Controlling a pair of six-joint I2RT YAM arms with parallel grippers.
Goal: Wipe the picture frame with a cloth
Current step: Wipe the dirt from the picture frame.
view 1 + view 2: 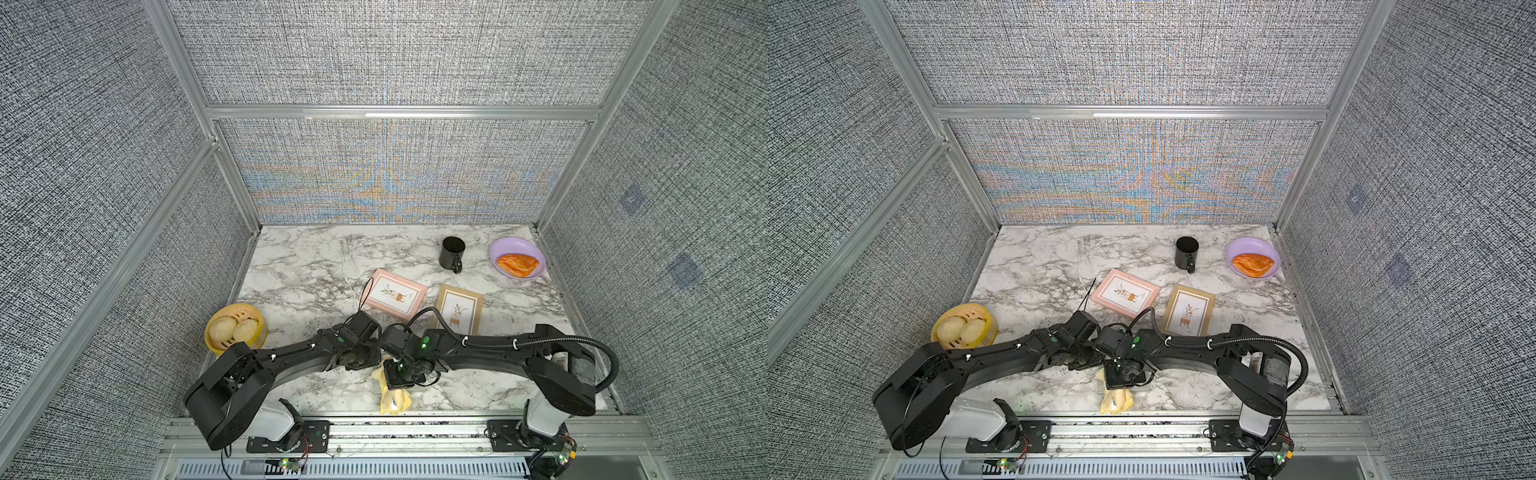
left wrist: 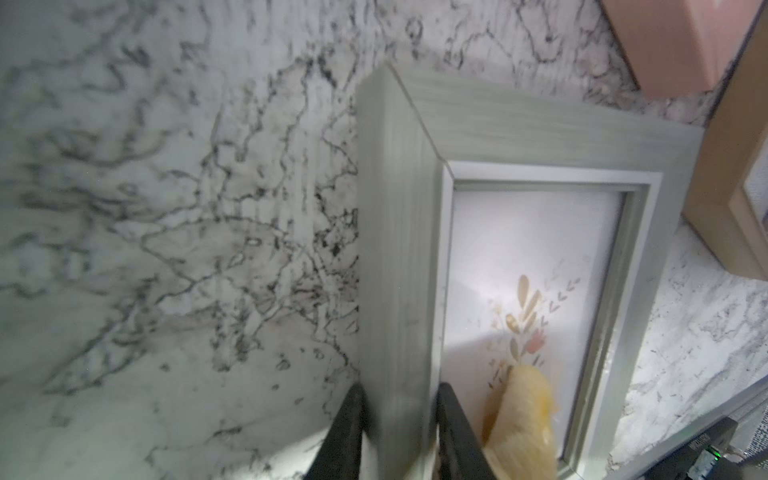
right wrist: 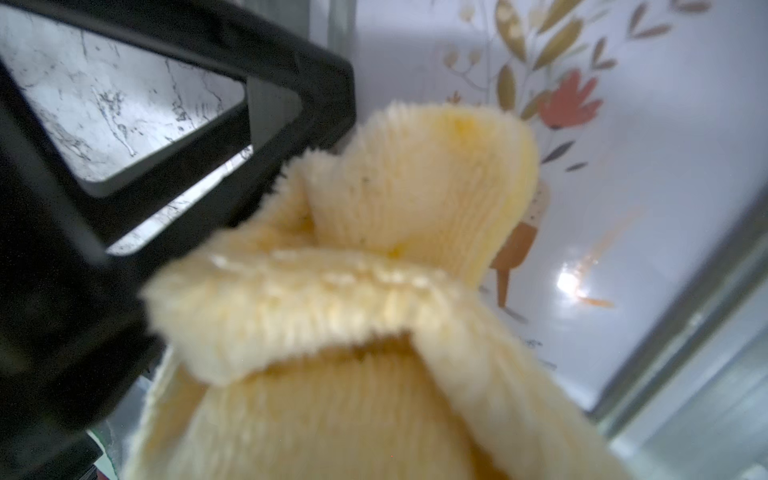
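Left gripper (image 2: 401,390) clamps the grey frame (image 2: 540,124), cloth (image 2: 523,415) just beside it.

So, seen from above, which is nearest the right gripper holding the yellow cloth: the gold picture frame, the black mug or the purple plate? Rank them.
From the right gripper, holding the cloth, in a top view:
1. Gold picture frame, just beyond it, mid-table.
2. Black mug, farther back.
3. Purple plate, far right corner.
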